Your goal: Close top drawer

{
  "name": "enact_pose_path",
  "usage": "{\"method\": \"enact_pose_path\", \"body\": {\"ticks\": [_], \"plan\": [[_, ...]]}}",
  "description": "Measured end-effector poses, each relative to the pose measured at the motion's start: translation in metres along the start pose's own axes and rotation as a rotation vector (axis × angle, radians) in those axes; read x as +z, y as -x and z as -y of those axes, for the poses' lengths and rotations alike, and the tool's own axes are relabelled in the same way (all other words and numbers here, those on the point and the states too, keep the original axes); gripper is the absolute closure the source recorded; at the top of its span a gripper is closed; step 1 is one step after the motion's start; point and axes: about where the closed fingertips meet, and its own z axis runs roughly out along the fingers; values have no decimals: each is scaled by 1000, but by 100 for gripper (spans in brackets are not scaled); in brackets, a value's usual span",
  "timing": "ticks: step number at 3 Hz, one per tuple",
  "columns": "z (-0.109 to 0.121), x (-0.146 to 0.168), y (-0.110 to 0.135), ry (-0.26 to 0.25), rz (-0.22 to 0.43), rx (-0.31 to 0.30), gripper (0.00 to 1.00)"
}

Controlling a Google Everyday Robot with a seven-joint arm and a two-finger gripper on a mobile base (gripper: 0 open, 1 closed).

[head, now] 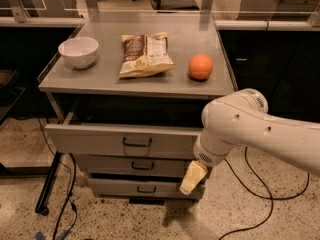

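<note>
Under the tabletop point(100, 81), top drawer point(85, 140) pulled partly out toward the near side. Off its right end and slightly lower, gripper point(189, 185), fingers point(195, 173) spread wide open, grasping nothing. Lift level with the flat front, press near the handle point(137, 142) rather than the corner, push straight to the far side, avoid skewing; stop flush with the lower drawers point(110, 165).

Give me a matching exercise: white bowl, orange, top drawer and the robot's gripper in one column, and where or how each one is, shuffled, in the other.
Things:
1. white bowl
2. orange
3. top drawer
4. gripper

Place or state:
A. pulled out
B. on the cabinet top, left side of the view
C. low, just below the top drawer's right end
D. on the cabinet top, right side of the view

Pairs: 1-B, 2-D, 3-A, 4-C
</note>
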Motion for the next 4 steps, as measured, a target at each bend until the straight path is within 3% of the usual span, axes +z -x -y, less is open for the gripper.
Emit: {"method": "enact_pose_path", "body": {"ticks": [2, 3, 4], "plan": [[0, 0, 0, 0, 0, 0, 31], [0, 0, 0, 0, 0, 0, 53], [14, -2, 15, -14, 2, 1, 76]]}}
